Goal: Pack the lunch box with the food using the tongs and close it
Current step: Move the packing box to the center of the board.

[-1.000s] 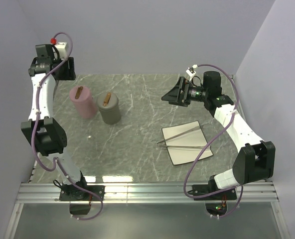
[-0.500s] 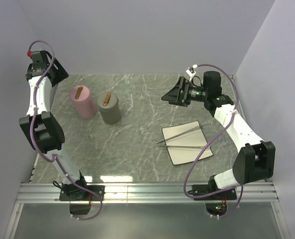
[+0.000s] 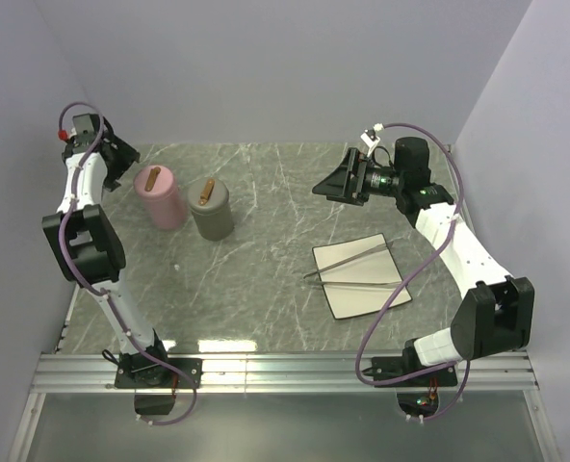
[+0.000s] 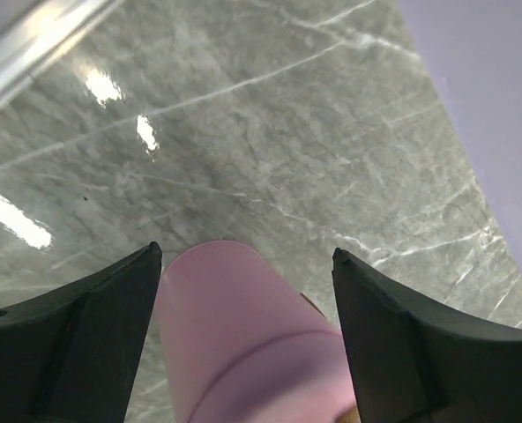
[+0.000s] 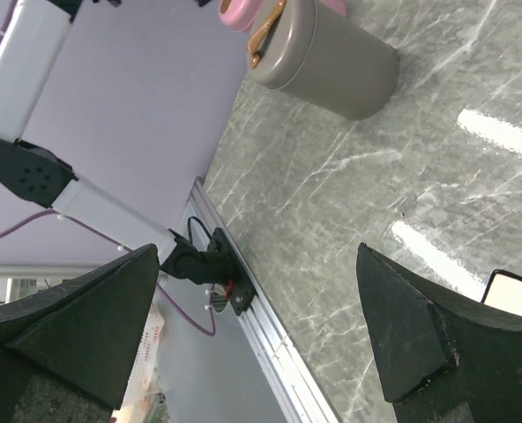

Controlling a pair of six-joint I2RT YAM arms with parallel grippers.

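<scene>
Top view: grey marble bench (image 3: 285, 192). The tongs (image 3: 352, 259) lie flat on a white square plate (image 3: 362, 300) right of centre, with the joined end at the plate's left edge and the arms spreading right. A pink container (image 3: 164, 199) and a grey container (image 3: 211, 212) stand upright side by side at far left, near each other, each with a brown handle on its lid. The left end effector (image 3: 121, 159) is raised by the left wall, just behind the pink container and not touching it. The right end effector (image 3: 326, 184) is in the air beyond the plate, pointing left with its fingers spread and nothing in them. It is well apart from the tongs.

Left wrist: the left end effector (image 4: 245, 254) is open, both dark fingers (image 4: 76, 344) wide apart. The pink container (image 4: 243, 352) shows between them lower down and is not gripped. Bench beyond.

Right wrist: the right end effector (image 5: 257, 251) is fully open and empty. The grey container (image 5: 331, 57) is at the top, with a sliver of the pink one behind it. A corner of the plate (image 5: 517, 286) shows at the right edge. The tongs are out of this view.
</scene>
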